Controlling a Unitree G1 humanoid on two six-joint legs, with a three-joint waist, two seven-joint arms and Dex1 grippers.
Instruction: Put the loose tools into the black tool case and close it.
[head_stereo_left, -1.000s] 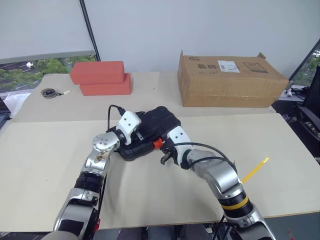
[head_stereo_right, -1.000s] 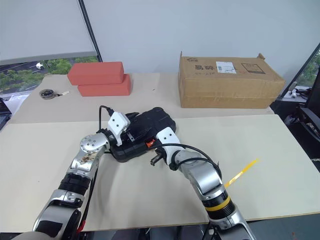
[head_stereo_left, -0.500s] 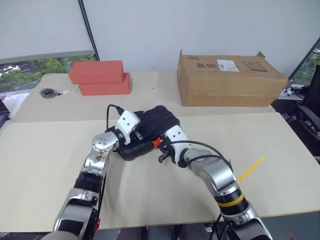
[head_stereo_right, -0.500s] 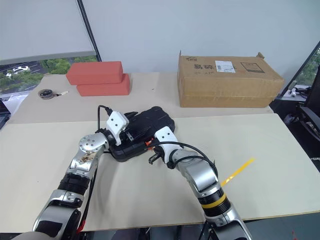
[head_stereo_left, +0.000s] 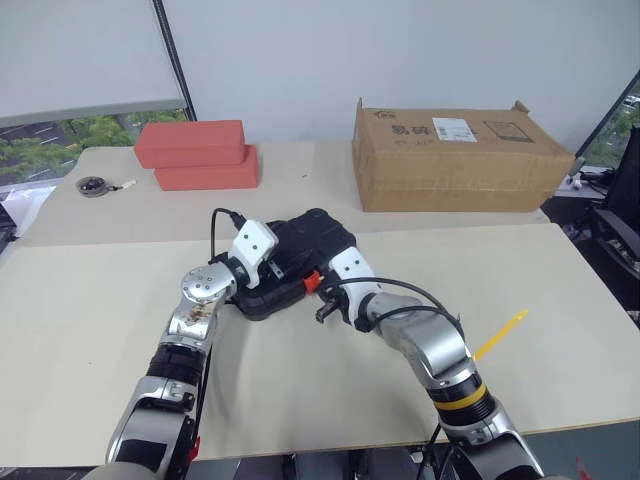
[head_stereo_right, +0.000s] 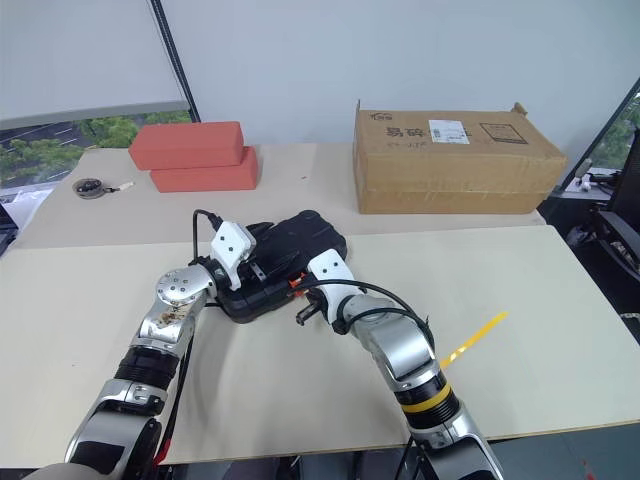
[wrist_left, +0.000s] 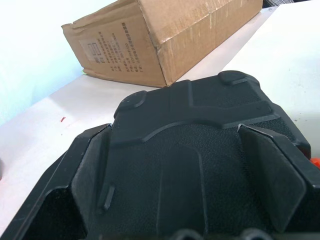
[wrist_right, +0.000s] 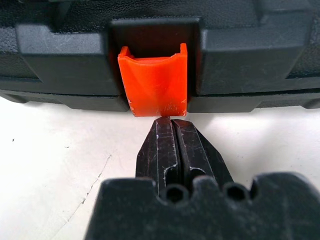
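The black tool case (head_stereo_left: 300, 262) lies lid down, so whatever sits inside it is hidden. The left gripper (head_stereo_left: 278, 268) and its white wrist cover the case's near-left part, and whether its fingers touch the lid cannot be told. Beside the case's orange latch (wrist_right: 154, 80), contact with the right gripper (wrist_right: 171, 131) can't be judged. The cardboard box (wrist_left: 165, 35) beyond the case is wholly within the picture in both eye views.

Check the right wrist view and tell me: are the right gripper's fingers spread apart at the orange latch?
No. The right gripper has both fingers pressed together, their tips just below the orange latch of the case.
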